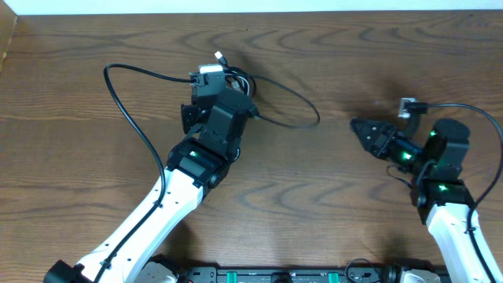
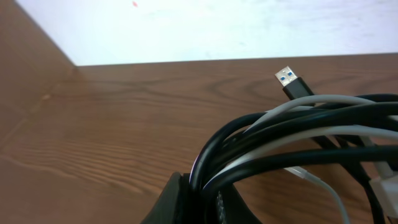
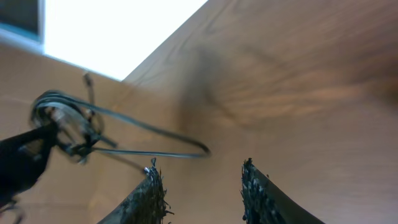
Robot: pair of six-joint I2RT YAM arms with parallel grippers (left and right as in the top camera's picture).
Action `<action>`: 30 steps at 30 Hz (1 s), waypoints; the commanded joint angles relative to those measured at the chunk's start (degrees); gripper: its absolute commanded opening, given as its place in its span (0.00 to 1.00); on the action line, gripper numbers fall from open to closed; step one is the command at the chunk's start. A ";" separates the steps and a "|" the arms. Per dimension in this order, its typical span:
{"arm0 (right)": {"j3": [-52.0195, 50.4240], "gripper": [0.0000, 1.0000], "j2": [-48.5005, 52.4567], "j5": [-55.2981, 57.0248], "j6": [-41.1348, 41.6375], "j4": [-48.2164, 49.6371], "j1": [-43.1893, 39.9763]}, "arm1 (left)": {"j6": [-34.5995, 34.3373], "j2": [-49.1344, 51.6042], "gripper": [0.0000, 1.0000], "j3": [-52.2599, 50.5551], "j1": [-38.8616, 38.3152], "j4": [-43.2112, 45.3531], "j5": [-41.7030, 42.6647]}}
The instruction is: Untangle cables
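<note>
The cables (image 1: 236,79) hang in a tangled bundle above the table. One black loop (image 1: 302,118) spreads to the right, and my left arm's own camera wire arcs out to the left. My left gripper (image 1: 214,80) is shut on the bundle. In the left wrist view black and white cords (image 2: 292,134) rise out of its jaws (image 2: 208,196), and a USB plug (image 2: 291,81) sticks up behind them. My right gripper (image 1: 355,126) hovers open to the right of the loop, apart from it. In its own view the right gripper (image 3: 199,168) holds nothing, with the bundle (image 3: 65,124) far left.
A small silver camera (image 1: 407,104) with a black wire (image 1: 471,114) is fixed to the right arm. A pale wall (image 2: 217,28) borders the table's far edge. Bare wood (image 1: 338,189) lies between the arms.
</note>
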 commanded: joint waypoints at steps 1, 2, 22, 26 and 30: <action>-0.33 0.39 0.09 -1.79 8.55 0.20 4.59 | -1.14 -1.31 0.08 -0.07 -0.13 0.09 6.29; -0.33 0.39 0.24 -1.11 10.16 0.20 6.25 | -1.16 -1.31 0.08 -0.07 -0.13 0.09 7.26; -0.33 0.54 2.49 12.37 29.29 6.03 27.93 | -15.72 -1.31 0.08 -0.07 -0.15 -0.55 9.29; -0.33 0.58 4.22 16.17 33.51 11.28 31.26 | -16.33 -1.31 0.07 -0.07 -0.39 -0.98 9.64; -0.33 0.58 6.95 20.00 37.64 18.21 33.81 | -16.28 -1.31 0.07 -0.07 -1.81 -1.46 9.62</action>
